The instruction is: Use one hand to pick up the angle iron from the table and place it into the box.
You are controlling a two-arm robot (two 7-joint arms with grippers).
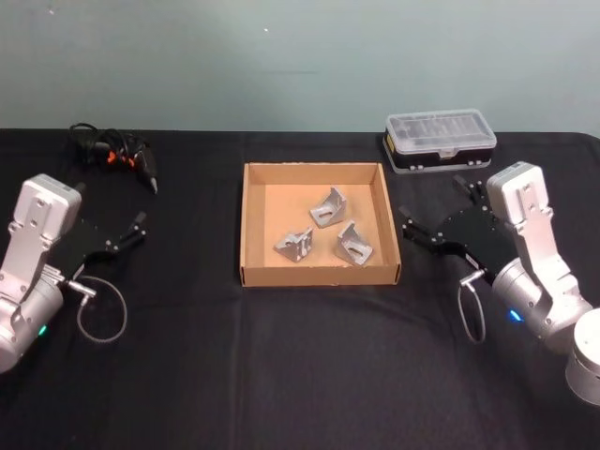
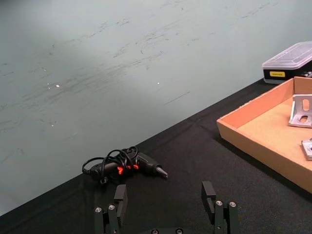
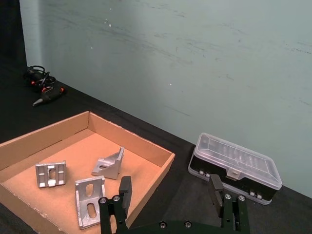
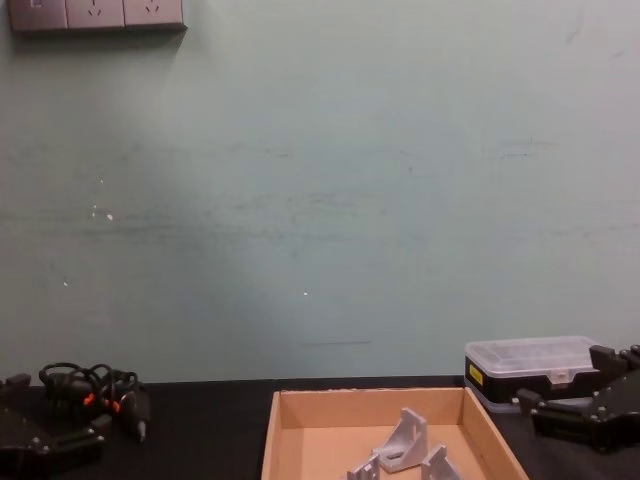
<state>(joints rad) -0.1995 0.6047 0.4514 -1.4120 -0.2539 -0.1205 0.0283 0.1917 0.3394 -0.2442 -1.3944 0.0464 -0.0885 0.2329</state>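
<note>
Already 3 angle irons lie inside the box (image 1: 321, 275), the tan cardboard tray set at the middle of the table (image 1: 300, 375), nearer its far edge than its near one. One angle iron (image 1: 327, 207) sits toward the tray's far side, a second (image 1: 294, 244) lies near the middle of the floor, and a third (image 1: 353, 244) rests just beside it toward the right wall — none of them touches a gripper.

The right gripper (image 1: 433, 211) hangs just outside the box's right wall, jaws spread apart and holding nothing; in the right wrist view its 2 black fingers (image 3: 125, 192) stand well separated above the tray's corner. The left gripper (image 1: 111, 217) hovers over the table's left part, well apart from the box, likewise released and empty — its fingers (image 2: 120, 198) are spread wide in the left wrist view.

A black plastic case with a clear lid (image 1: 440, 141) stands near the far right corner of the table, just beyond the right gripper. A black-and-orange handheld tool with a coiled cable (image 1: 117, 156) lies near the far left corner, beyond the left gripper.
</note>
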